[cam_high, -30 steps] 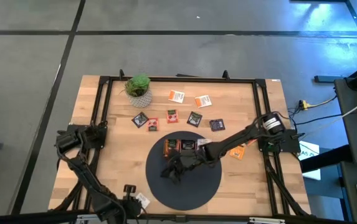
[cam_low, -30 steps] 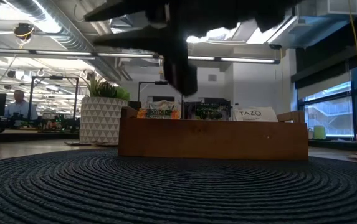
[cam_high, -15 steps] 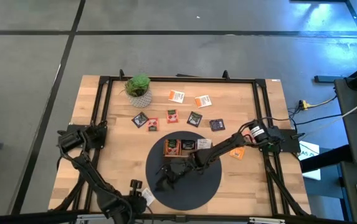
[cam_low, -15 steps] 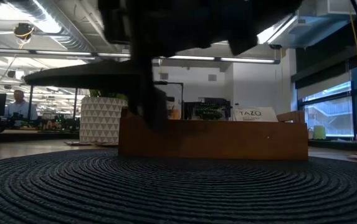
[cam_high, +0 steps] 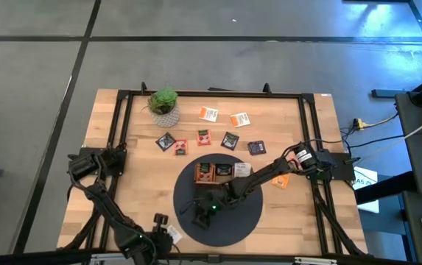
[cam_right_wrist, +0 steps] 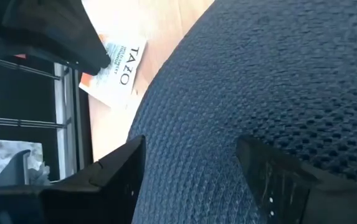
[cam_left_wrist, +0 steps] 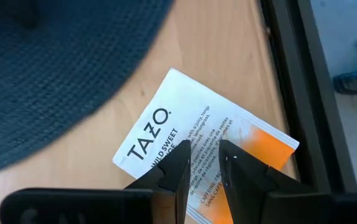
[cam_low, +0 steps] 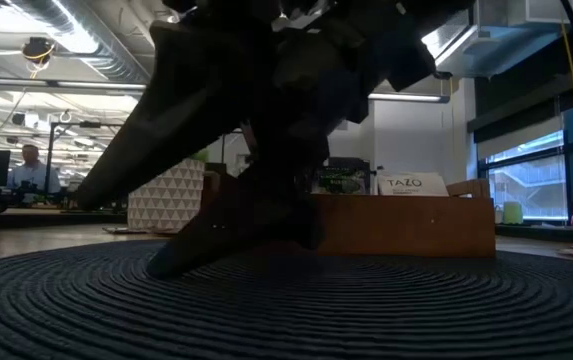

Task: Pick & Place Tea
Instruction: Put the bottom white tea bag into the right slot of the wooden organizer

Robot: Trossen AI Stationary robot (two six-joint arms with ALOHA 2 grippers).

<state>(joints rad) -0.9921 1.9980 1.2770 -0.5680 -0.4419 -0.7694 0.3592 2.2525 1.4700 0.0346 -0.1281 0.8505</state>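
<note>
A white-orange tea packet (cam_left_wrist: pixel 197 149) lies flat on the wood beside the dark round mat (cam_high: pixel 233 221), near the table's front left. My left gripper (cam_left_wrist: pixel 204 152) stands over it, fingers a narrow gap apart. My right gripper (cam_right_wrist: pixel 190 143) is open, low over the mat's near left part (cam_high: pixel 196 212), with nothing between its fingers. The wooden tray (cam_low: pixel 406 225) stands on the mat's far side with packets (cam_low: pixel 401 183) upright in it. Several more tea packets (cam_high: pixel 230 140) lie flat on the table behind it. My left gripper's fingertips (cam_left_wrist: pixel 181 158) come slanting down from above onto the packet's printed face (cam_left_wrist: pixel 166 134), near its middle. Whether they touch it, I cannot tell. The packet lies flat on the table and is not between the fingers.
A small potted plant (cam_high: pixel 164 103) stands at the far left. One orange packet (cam_high: pixel 280 180) lies under the right arm, right of the mat. A black frame rail (cam_left_wrist: pixel 303 93) runs close to the white-orange packet along the table's edge.
My right gripper has sunk from above the tray down to the mat and gone toward the table's near left, tipping less steeply. In the low view its fingers now stand wider apart than before.
</note>
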